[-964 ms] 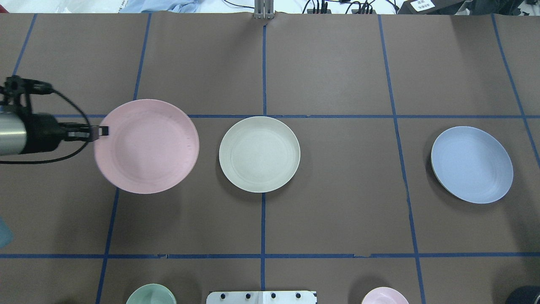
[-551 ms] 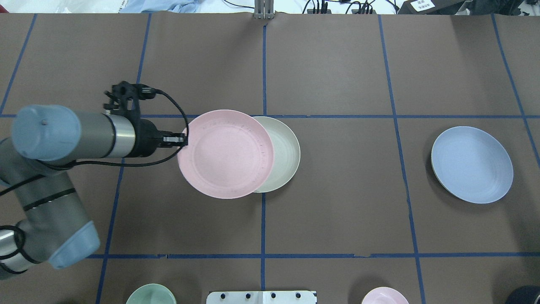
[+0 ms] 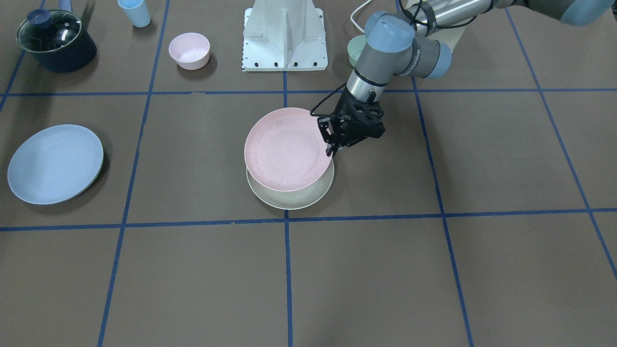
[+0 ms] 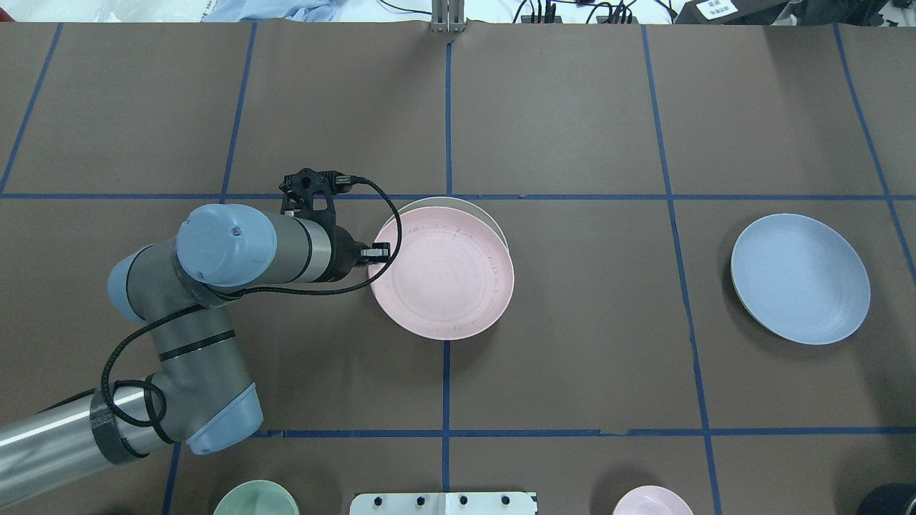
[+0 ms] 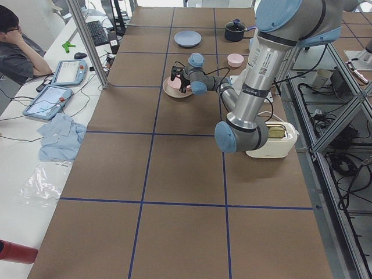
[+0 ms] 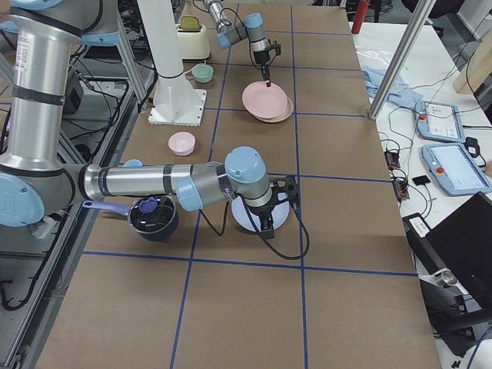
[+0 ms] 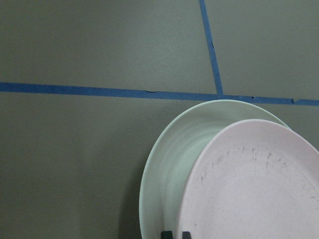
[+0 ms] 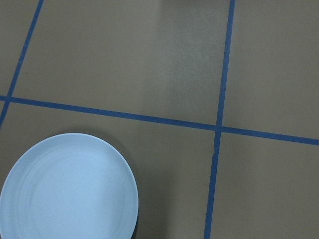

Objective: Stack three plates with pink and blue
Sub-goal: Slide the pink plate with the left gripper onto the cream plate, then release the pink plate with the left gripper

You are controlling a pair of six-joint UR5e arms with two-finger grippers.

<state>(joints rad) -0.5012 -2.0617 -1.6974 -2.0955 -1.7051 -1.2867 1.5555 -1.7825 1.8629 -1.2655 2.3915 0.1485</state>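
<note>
My left gripper is shut on the near-left rim of the pale pink plate. It holds the plate just above the cream plate, almost covering it; whether the two touch I cannot tell. In the front view the gripper pinches the pink plate, and the cream plate shows under its near edge. The left wrist view shows both plates. The pale blue plate lies alone at the right. My right gripper shows only in the right side view, at the blue plate; I cannot tell its state.
A small pink bowl, a small green bowl, a dark lidded pot and a blue cup stand along the robot's edge beside the white base mount. A toaster sits near the left arm's base.
My left arm has carried the pink plate to the right, from the table's left side to over the cream plate. The blue plate has not moved.
</note>
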